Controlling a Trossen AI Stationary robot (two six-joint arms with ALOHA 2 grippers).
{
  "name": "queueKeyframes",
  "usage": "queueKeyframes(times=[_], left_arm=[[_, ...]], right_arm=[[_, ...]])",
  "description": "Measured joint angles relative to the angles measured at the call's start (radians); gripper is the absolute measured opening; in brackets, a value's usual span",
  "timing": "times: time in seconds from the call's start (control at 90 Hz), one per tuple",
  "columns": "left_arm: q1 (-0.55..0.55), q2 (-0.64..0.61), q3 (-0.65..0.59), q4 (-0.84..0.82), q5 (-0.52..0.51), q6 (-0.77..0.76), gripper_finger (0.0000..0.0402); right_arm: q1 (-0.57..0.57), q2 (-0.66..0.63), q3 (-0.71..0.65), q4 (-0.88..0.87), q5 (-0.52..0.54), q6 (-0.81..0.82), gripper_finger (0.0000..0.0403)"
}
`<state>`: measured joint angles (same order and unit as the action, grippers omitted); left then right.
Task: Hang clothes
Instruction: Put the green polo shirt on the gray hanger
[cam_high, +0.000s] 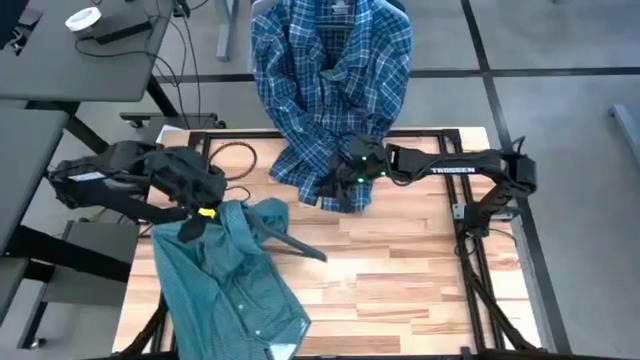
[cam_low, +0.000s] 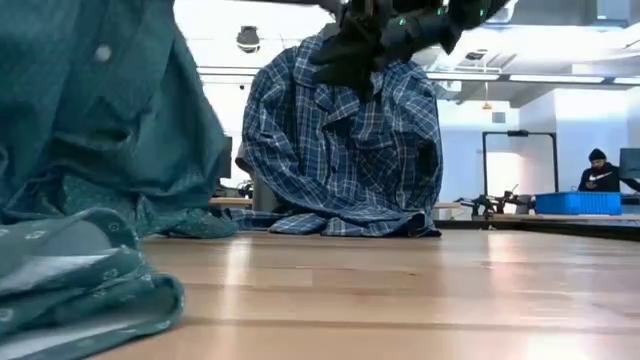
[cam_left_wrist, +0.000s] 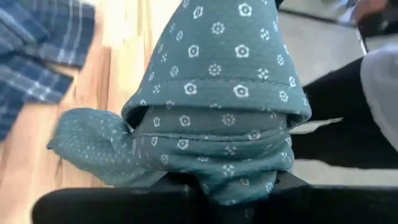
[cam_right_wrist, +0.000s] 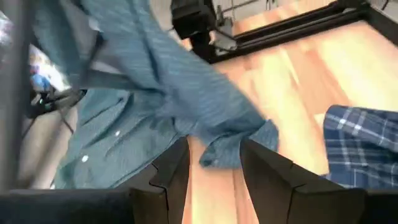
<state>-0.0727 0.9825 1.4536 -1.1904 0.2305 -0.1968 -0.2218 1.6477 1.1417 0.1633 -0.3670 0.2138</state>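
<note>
Green flower-print collared shirt (cam_high: 232, 272) lies on my wooden table's (cam_high: 400, 270) left front, its collar pinched in my left gripper (cam_high: 205, 212). My right gripper (cam_right_wrist: 214, 163), fingers spread, hovers beside the blue-white plaid shirt (cam_high: 335, 90) draped over the table's far edge.

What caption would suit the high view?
Left gripper clamps green shirt; right gripper above plaid shirt.
</note>
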Motion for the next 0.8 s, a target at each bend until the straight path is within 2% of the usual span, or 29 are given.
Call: queueKeyframes(times=[0.178,0.244,0.356,0.533,0.678,0.8], left_arm=[[0.000,0.001,0.044,-0.002,-0.036,-0.007,0.0025],[0.000,0.001,0.051,0.003,-0.035,-0.008,0.0025],[0.000,0.001,0.052,0.005,-0.035,-0.010,0.0025],[0.000,0.001,0.052,0.042,-0.034,-0.017,0.0025],[0.000,0.001,0.052,0.050,-0.033,-0.029,0.0025],[0.000,0.001,0.052,0.054,-0.027,-0.040,0.0025]], right_arm=[[0.093,0.196,-0.005,0.433,0.007,0.082,0.0132],[0.134,0.285,0.018,0.575,0.059,0.085,0.0132],[0.194,0.394,0.068,0.674,0.138,0.076,0.0136],[0.256,0.521,0.202,0.665,0.264,0.040,0.0160],[0.259,0.597,0.333,0.583,0.303,0.039,0.0186],[0.254,0.601,0.392,0.469,0.322,0.004,0.0205]])
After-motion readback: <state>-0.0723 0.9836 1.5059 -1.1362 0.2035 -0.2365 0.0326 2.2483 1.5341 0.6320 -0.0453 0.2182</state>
